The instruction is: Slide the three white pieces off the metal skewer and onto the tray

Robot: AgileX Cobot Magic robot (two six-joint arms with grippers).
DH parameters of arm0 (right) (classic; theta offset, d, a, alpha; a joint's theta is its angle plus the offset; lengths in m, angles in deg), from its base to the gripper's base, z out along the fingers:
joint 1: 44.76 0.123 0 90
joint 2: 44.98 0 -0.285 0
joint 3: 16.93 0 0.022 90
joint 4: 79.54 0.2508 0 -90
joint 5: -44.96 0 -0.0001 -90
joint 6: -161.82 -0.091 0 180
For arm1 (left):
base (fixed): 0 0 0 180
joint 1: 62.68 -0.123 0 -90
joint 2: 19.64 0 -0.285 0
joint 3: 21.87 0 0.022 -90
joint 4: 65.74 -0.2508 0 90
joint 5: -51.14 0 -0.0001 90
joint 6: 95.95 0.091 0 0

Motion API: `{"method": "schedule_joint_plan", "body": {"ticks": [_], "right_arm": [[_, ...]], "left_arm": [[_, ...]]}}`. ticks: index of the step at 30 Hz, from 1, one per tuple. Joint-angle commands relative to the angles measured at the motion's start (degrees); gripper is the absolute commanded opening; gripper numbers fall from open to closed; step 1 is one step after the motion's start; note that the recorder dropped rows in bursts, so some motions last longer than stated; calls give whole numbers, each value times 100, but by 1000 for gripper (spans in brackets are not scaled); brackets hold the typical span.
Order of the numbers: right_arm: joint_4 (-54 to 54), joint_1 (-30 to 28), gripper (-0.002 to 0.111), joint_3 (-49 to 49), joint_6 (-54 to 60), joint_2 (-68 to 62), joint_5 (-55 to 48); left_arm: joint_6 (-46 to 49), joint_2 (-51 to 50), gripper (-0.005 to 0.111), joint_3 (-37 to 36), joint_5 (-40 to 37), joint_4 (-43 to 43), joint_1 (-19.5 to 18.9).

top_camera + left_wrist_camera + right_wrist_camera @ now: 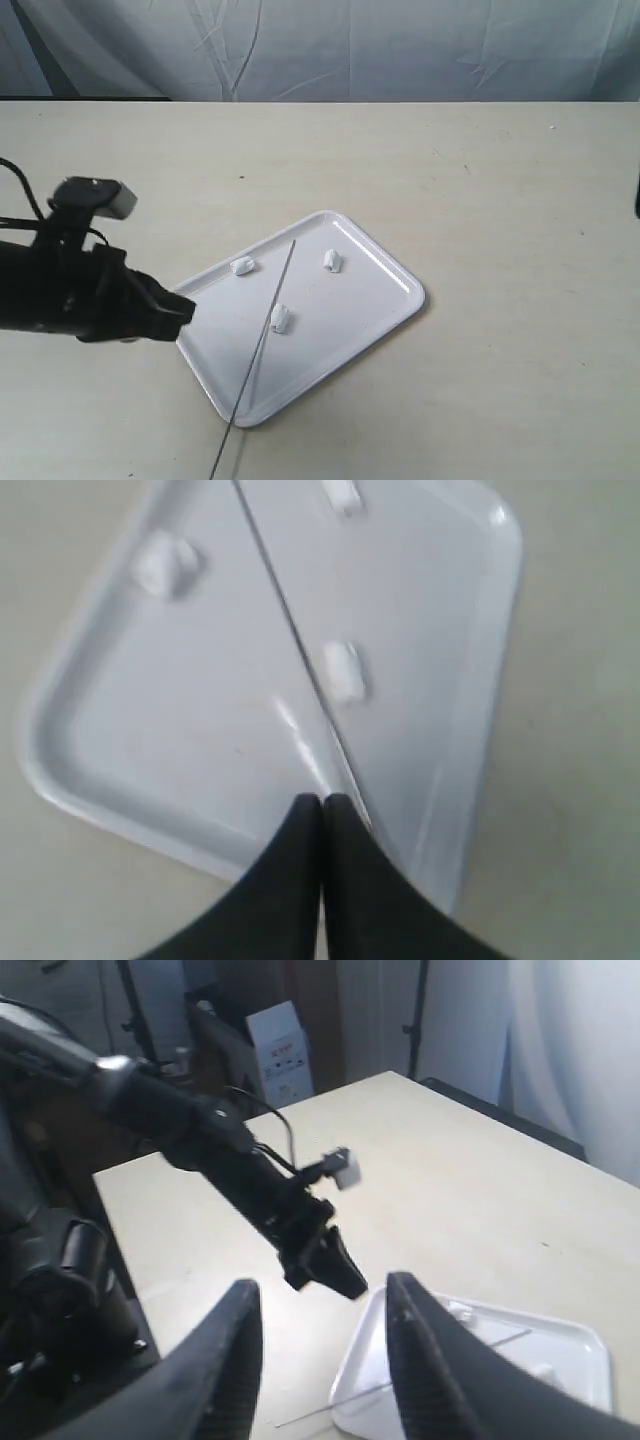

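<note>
The white tray (360, 300) lies mid-table. On it rest the three white pieces, spread apart (242, 266) (333, 261) (280, 319), none of them on the skewer. The thin metal skewer (252, 362) lies diagonally across the tray, its near end sticking out past the rim onto the table. My left gripper (185, 308) is shut on nothing at the tray's left edge; in the left wrist view its tips (320, 802) hover over the tray (200, 730) beside the skewer (281, 600), with one piece (343, 670) ahead. My right gripper (322, 1285) hangs open high up, out of the exterior view.
The pale table (500, 180) extends around the tray, with a light cloth backdrop (350, 45) behind it. The right wrist view looks down on the left arm (240, 1175), the tray (590, 1350) and the skewer's end (310, 1412), with stands and a box beyond the table.
</note>
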Motion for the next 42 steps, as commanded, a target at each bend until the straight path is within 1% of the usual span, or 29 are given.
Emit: {"method": "schedule_joint_plan", "body": {"ticks": [1,3,5,10,12,16,18,21,25,31,35,40,42], "right_arm": [[-907,-21,39,-536,-817,255,738],[-1267,-21,39,-794,-1178,268,1028],[-1442,-21,39,-1063,-1340,268,1347],[-1528,-21,39,-1667,-1366,268,2154],[-1528,-21,33,-1917,-1366,268,2400],[-1544,-21,10,-2347,-1366,268,2638],[-1544,-21,0,-2528,-1366,268,2736],[-1533,-21,-1,-2791,-1375,268,2932],[-1520,-21,-1,-3134,-1532,232,3415],[-1700,-21,-1,-3711,-1520,232,4253],[-1700,-21,-1,-3752,-1520,232,4438],[-1634,-21,-1,-3752,-1520,232,4900],[-1517,-21,-1,-3752,-1520,232,4927]], "left_arm": [[-229,1095,0,-222,1174,30,29],[-455,1652,0,-388,1831,18,29],[-487,2198,0,-595,2305,9,29],[-497,3235,0,-1140,3024,19,29],[-497,3520,0,-1384,3262,34,29],[-423,3684,0,-1808,3508,108,29],[-355,3655,0,-2055,3762,254,29],[-229,3655,0,-2351,4137,573,29],[-203,3655,0,-2515,4178,562,29],[-203,3655,0,-2539,3688,498,29],[-203,3655,0,-2539,3319,439,29],[-203,3655,0,-2539,3355,445,29],[-203,3655,0,-2539,3355,445,29]]}}
